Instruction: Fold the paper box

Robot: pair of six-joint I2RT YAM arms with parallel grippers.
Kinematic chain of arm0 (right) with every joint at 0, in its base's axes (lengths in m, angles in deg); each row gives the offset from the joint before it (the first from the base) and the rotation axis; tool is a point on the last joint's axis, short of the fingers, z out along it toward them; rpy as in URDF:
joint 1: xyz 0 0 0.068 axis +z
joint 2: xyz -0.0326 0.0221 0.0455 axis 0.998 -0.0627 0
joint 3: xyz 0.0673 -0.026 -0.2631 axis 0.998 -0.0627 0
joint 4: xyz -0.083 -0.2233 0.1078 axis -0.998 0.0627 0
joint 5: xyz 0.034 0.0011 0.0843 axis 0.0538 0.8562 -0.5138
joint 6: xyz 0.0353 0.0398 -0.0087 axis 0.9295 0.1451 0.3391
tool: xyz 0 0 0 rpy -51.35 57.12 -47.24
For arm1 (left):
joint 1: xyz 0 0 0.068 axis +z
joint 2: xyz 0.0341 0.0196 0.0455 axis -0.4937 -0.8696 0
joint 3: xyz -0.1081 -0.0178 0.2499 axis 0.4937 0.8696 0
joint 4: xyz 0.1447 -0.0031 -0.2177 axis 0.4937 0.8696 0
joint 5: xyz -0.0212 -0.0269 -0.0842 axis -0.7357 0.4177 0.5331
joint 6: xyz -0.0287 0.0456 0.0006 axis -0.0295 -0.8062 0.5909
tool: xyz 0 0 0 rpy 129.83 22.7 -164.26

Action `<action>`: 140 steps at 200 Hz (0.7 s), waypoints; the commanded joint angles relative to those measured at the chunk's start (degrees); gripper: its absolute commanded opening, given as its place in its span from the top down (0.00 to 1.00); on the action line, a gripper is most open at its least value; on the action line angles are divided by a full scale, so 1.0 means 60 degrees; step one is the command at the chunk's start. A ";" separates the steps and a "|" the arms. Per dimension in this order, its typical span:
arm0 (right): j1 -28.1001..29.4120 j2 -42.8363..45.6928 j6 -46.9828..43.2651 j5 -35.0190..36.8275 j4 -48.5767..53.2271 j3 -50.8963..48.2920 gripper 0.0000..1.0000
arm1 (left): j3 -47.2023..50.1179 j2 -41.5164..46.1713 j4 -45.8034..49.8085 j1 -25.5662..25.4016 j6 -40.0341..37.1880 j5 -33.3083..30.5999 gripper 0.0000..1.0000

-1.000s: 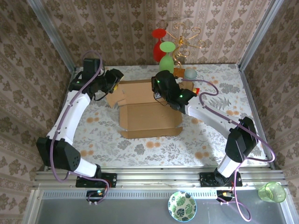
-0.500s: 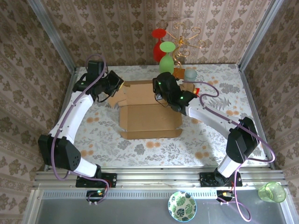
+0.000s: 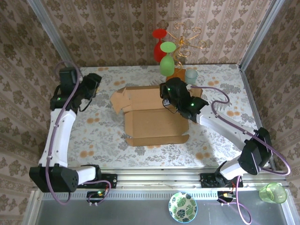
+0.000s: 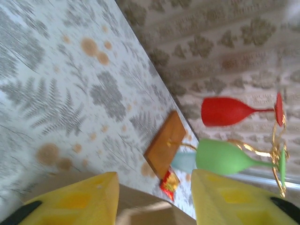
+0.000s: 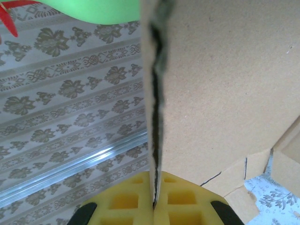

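Note:
The paper box (image 3: pixel 154 119) lies half-folded at mid-table, brown, with a raised back panel and a loose left flap (image 3: pixel 119 99). My right gripper (image 3: pixel 169 97) is shut on the upright back panel. In the right wrist view its yellow pads (image 5: pixel 122 206) pinch the panel's thin edge (image 5: pixel 153 117), and the panel's broad face (image 5: pixel 229 79) fills the right side. My left gripper (image 3: pixel 93 83) hangs open at the far left, clear of the box. In the left wrist view its fingers (image 4: pixel 70 199) stand wide apart, with a blurred corner of cardboard (image 4: pixel 145 208) below them.
A gold wire rack (image 3: pixel 185 37) holds a red glass (image 3: pixel 159 44) and a green glass (image 3: pixel 167 58) at the back, on a small wooden base (image 4: pixel 165 149). A pale blue cup (image 3: pixel 191 74) and a red packet (image 4: pixel 169 183) lie beside it. Patterned walls close in on three sides.
My left gripper has drawn back leftward from the box's left flap and stands clear of it. The right gripper and the box have shifted slightly right and nearer.

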State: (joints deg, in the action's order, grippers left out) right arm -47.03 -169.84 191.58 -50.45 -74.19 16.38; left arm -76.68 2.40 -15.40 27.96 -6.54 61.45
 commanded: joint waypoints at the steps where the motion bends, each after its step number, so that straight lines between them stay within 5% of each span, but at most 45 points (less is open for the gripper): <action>1: -0.0190 -0.0149 0.0129 0.0390 0.0151 -0.0446 1.00 | 0.1207 -0.0163 0.0133 0.0519 -0.0363 0.0317 0.65; 47: -0.0828 -0.1056 -0.0282 0.0178 -0.0486 -0.0378 1.00 | 0.3774 -0.0917 -0.1780 0.0957 -0.0684 0.1876 0.93; 99: -0.1124 -0.1481 -0.0145 0.0046 -0.0493 -0.0085 1.00 | 0.6279 -0.1984 -0.5843 0.0282 0.0201 0.2755 0.95; 140: -0.1315 -0.1673 -0.0091 -0.0107 -0.0418 0.0051 1.00 | 0.6208 -0.3568 -0.8007 -0.0866 0.0852 0.2923 0.99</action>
State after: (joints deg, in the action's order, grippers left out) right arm -54.22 -178.64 191.51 -51.17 -77.43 14.91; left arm -38.60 -16.14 -51.16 26.30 -4.93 76.77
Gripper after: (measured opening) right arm 0.043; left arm 0.050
